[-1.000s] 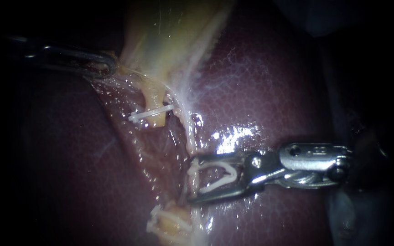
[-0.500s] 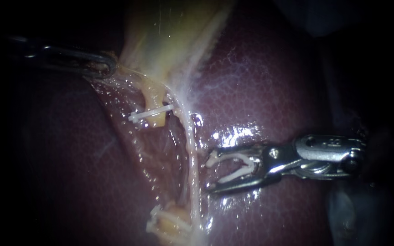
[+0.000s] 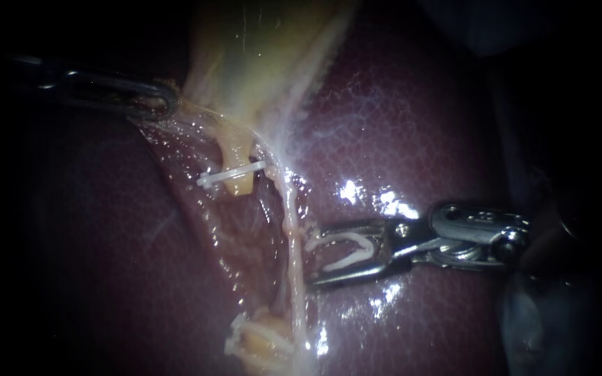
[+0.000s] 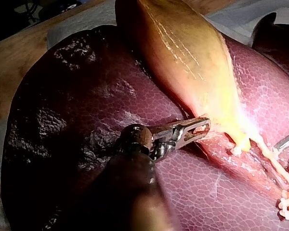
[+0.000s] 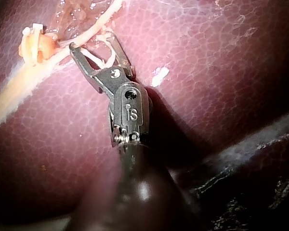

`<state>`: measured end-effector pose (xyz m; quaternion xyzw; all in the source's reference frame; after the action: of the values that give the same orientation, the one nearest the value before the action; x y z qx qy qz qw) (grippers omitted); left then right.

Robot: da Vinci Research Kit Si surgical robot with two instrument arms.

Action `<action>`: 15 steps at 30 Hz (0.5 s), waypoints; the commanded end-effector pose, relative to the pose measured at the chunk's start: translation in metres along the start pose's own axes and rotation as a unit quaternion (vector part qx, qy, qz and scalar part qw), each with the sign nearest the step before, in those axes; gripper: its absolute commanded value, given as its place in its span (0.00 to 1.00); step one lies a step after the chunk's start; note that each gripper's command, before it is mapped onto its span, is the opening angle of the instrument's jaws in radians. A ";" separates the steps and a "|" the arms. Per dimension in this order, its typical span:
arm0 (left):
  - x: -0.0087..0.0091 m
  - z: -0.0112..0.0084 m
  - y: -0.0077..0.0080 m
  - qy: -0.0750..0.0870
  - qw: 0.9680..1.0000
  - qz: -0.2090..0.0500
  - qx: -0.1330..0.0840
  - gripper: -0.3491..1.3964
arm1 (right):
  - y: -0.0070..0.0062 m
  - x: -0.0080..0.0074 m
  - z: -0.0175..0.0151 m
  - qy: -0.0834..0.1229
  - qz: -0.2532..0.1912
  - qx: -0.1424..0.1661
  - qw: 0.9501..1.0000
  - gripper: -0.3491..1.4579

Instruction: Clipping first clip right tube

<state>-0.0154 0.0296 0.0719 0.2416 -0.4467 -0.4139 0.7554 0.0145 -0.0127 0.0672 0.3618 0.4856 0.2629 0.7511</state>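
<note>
Liver [image 4: 192, 192] on wooden counter [image 4: 5, 72]. Left instrument [image 4: 202, 127] jaws clamp gallbladder [image 4: 183, 53] edge — right instrument [image 3: 311, 259] jaws, wide, carry white clip [image 3: 348, 262] beside right tube [image 3: 292, 223].

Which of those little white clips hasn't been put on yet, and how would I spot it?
On the dark red liver, find the thin pale tube running down the middle. Beside it, the right instrument holds a clip between its spread jaws. It alone gapes open; the upper clip and lower clips are pinched shut across yellow stumps.
</note>
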 end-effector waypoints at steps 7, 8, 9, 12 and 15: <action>0.0000 0.0000 0.0000 0.000 1.000 0.000 0.000 0.00 | 0.0003 -0.0005 0.0017 -0.006 0.008 0.009 1.000 0.47; 0.0000 0.0000 0.0000 0.000 1.000 0.000 0.000 0.00 | 0.0003 -0.0006 0.0020 -0.005 0.013 0.015 1.000 0.47; 0.0000 0.0000 0.0000 0.000 1.000 0.000 0.000 0.00 | 0.0003 -0.0006 0.0022 -0.003 0.011 0.018 1.000 0.47; 0.0000 0.0000 0.0000 0.000 1.000 0.000 0.000 0.00 | 0.0004 -0.0006 0.0028 0.005 0.021 0.030 0.999 0.47; 0.0000 0.0000 0.0000 0.000 1.000 0.000 0.000 0.00 | 0.0007 -0.0006 0.0031 0.017 0.029 0.046 0.998 0.47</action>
<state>-0.0154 0.0296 0.0719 0.2418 -0.4467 -0.4138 0.7555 0.0172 -0.0136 0.0690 0.4099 0.5013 0.2691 0.7129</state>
